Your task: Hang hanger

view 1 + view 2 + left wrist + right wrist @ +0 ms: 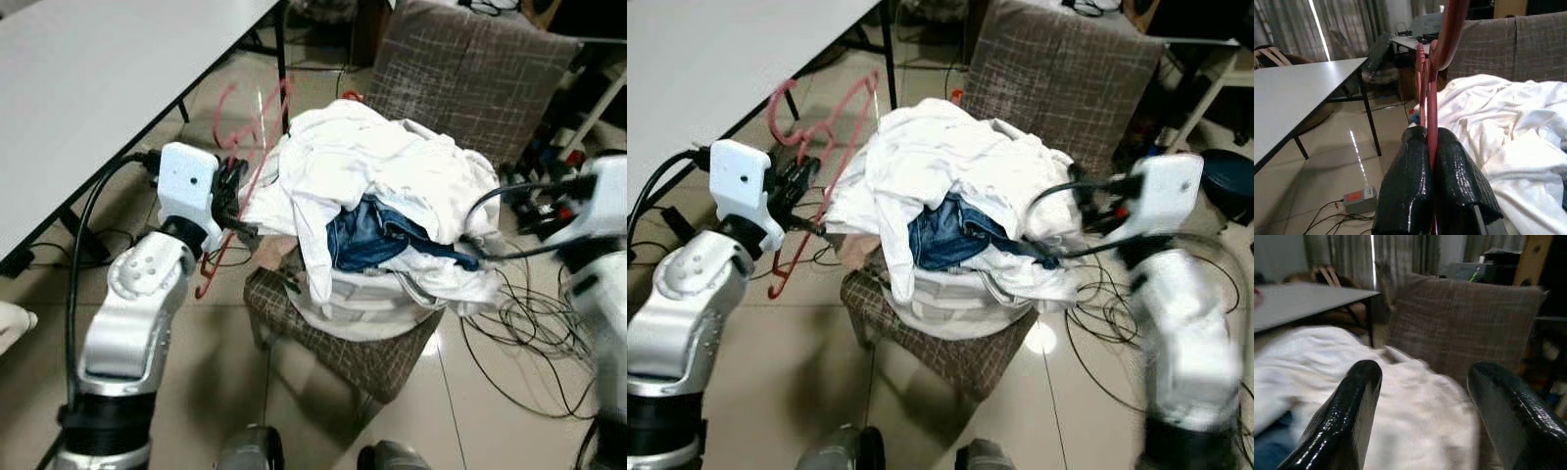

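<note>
A red plastic hanger (828, 157) hangs in the air at the left of a laundry pile, its hook end up near the table edge. My left gripper (233, 196) is shut on the hanger (1431, 88), the two black fingers pressed on its thin red bar. My right gripper (1422, 406) stands open just over the right side of the white clothes (1415, 431), nothing between its fingers (1347, 416). The right arm (1161, 211) is blurred.
A heap of white clothes (377, 171) with a blue denim piece (377, 235) fills a basket on a checked chair (333, 343). A grey table (88, 88) stands at the left, the chair's checked backrest (460, 69) behind. Cables (519, 333) lie on the tiled floor at the right.
</note>
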